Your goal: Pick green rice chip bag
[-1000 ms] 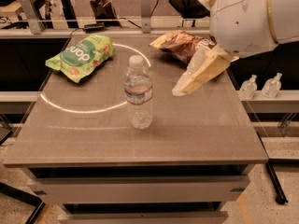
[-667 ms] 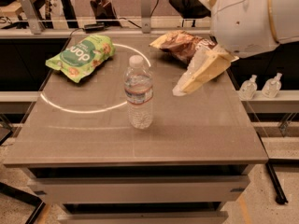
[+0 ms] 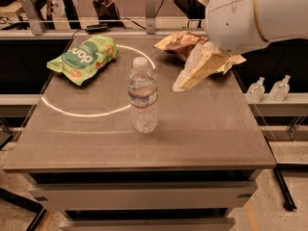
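Observation:
The green rice chip bag [image 3: 83,57] lies flat at the table's far left corner. It is light green with a darker green oval and white lettering. My gripper [image 3: 180,85] hangs from the big white arm [image 3: 250,13] over the right half of the table, pointing down and to the left. It is in front of the brown chip bag and well to the right of the green bag, with the water bottle between them. Nothing shows in the gripper.
A clear water bottle [image 3: 142,98] stands upright in the middle of the table [image 3: 202,143]. A brown-and-gold crinkled chip bag [image 3: 179,43] lies at the far right, partly behind my gripper. Two small bottles [image 3: 267,88] stand on a ledge to the right.
My arm and gripper have shifted slightly to the left. The bags and the bottle have not moved.

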`<state>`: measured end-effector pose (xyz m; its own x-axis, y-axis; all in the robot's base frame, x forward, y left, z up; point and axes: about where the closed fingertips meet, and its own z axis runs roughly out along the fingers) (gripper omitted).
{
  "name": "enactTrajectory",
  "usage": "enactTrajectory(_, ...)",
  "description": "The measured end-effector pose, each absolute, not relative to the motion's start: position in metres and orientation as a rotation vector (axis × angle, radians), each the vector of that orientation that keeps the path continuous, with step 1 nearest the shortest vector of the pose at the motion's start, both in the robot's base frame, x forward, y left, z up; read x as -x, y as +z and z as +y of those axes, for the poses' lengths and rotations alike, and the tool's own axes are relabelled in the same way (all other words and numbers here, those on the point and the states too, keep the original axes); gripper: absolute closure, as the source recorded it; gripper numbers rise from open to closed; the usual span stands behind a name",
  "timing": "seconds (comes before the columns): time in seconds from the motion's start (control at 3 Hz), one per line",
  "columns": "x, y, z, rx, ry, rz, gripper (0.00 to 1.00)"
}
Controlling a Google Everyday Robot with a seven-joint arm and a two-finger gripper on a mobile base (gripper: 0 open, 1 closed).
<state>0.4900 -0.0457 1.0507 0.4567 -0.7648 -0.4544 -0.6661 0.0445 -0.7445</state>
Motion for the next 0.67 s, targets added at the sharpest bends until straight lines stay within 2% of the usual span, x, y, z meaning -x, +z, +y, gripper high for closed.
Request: enactTrajectory(0.67,-0.532,1.034,-0.039,1.784,-0.249,1.155,0.00)
